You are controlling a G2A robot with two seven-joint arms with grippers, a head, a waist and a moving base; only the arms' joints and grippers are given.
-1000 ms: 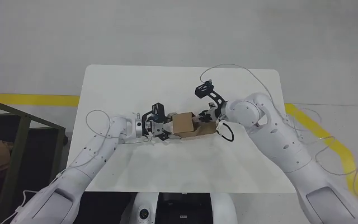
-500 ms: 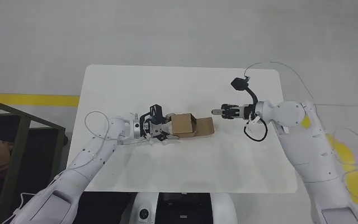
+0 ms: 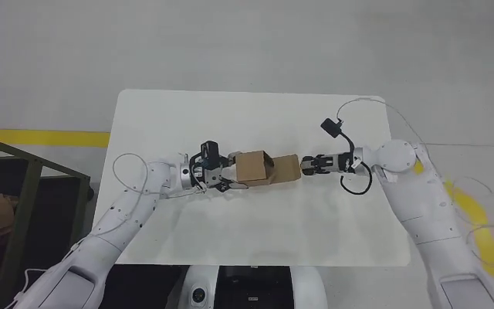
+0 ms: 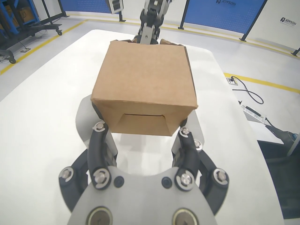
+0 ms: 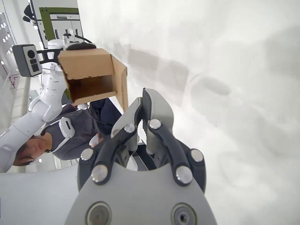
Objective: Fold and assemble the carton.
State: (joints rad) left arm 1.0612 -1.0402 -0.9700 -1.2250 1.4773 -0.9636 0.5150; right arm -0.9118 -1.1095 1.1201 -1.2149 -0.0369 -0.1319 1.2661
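table (image 3: 154, 123): white, flat | carton (image 3: 253, 167): brown, at mid-table, lying sideways, open end and spread flap (image 3: 286, 167) facing the right arm | left end effector (image 4: 140, 121): fingers clamped on both sides of the carton's closed end | right end effector (image 5: 143, 99): fingers pinched together, empty, tips just beside the flap

Indus. robot lab, blue partition panels (image 4: 225, 3), yellow floor tape (image 4: 257, 79), wheeled rack (image 4: 35, 25), white work table (image 3: 231, 116).

Overhead, two wrist cameras toward carton (image 3: 252, 168)
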